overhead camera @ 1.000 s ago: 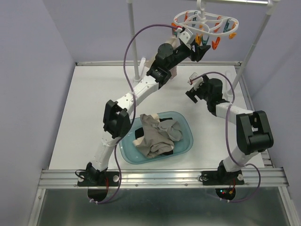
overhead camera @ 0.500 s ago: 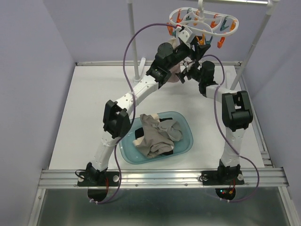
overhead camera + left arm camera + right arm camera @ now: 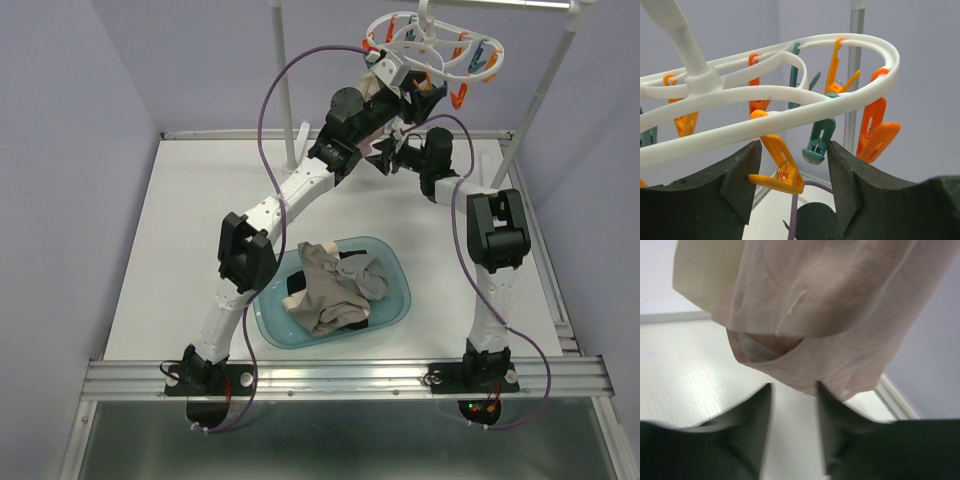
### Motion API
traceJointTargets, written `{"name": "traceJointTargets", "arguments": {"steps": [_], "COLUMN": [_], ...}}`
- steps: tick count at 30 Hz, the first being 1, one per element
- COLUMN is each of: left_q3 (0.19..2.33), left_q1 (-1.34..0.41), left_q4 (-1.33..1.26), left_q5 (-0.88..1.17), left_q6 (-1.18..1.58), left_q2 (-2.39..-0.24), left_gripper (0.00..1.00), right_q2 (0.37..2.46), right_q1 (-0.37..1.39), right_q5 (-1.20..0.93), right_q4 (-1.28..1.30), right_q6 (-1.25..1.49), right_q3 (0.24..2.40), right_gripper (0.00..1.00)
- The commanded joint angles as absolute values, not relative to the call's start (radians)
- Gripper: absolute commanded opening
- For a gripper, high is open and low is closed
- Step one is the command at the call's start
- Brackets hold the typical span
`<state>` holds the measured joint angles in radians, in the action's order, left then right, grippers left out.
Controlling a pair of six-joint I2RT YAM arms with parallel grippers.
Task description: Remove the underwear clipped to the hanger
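Down in the teal basin [image 3: 396, 262], near the arm bases, lies a heap of underwear [image 3: 330, 285]: beige and grey cloth with some black showing. By the look of it those pieces are already off, so most of the task seems done. One pale pink garment [image 3: 830, 315] is left. It hangs under the hanger [image 3: 702, 80] at the far edge of the table and fills the top of the right wrist view.

The left gripper [image 3: 790, 175] is raised just beneath the white ring. Its fingers are wide apart and hold nothing; an orange clothespin [image 3: 780, 167] and a teal clothespin [image 3: 819, 142] dangle between them. The right gripper [image 3: 792, 405] sits directly below the pink garment. Its fingers are narrow but not closed, and bare table shows through the gap. The hem dips to the fingertips and, as far as this blurred view shows, is not pinched. What remains is to grip that hem, free the garment from its pin and drop it in the basin.

A second ago the right arm was lower and out to the right over the table, with its fingers at their widest. It has since swung in under the hanger, beside the left arm, and the fingers have drawn in. The left arm has lifted a little at the same finger width, and the hanger has shifted slightly. The heap in the basin looks unchanged.
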<state>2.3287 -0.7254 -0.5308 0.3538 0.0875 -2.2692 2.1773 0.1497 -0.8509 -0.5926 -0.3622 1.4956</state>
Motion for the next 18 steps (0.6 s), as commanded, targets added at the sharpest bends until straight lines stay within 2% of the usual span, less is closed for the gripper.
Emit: {"name": "traceJointTargets", "arguments": {"steps": [1, 2, 5, 11, 15, 16, 18], "left_q3": [2.368, 2.367, 2.367, 2.367, 2.368, 2.368, 2.368], "left_q1": [-0.724, -0.724, -0.724, -0.724, -0.724, -0.724, -0.724], "left_q4": [-0.595, -0.595, -0.598, -0.627, -0.634, -0.635, -0.635], "left_q5": [0.364, 0.364, 0.365, 0.364, 0.362, 0.362, 0.362], "left_q6": [0.101, 0.100, 0.106, 0.138, 0.144, 0.143, 0.146], "left_q2": [-2.252, -2.249, -2.249, -2.258, -2.260, -2.261, -2.261], "left_gripper": [0.66, 0.66, 0.66, 0.66, 0.66, 0.66, 0.66], "right_q2": [2.128, 2.105, 2.082, 2.115, 2.163, 2.172, 2.209], "right_q1": [0.143, 0.143, 0.143, 0.147, 0.161, 0.169, 0.170], "right_q5": [-0.900, -0.914, -0.905, -0.553, -0.459, -0.439, -0.423], "right_q4": [-0.650, -0.652, -0.655, -0.749, -0.742, -0.739, -0.723], "right_q6": [-0.333, -0.342, -0.334, -0.048, 0.026, 0.029, 0.054], "right_q3": [1.501, 1.487, 1.451, 1.506, 1.568, 1.580, 1.617], "right_gripper": [0.75, 1.00, 1.00, 1.00, 0.99, 0.98, 0.88]}}
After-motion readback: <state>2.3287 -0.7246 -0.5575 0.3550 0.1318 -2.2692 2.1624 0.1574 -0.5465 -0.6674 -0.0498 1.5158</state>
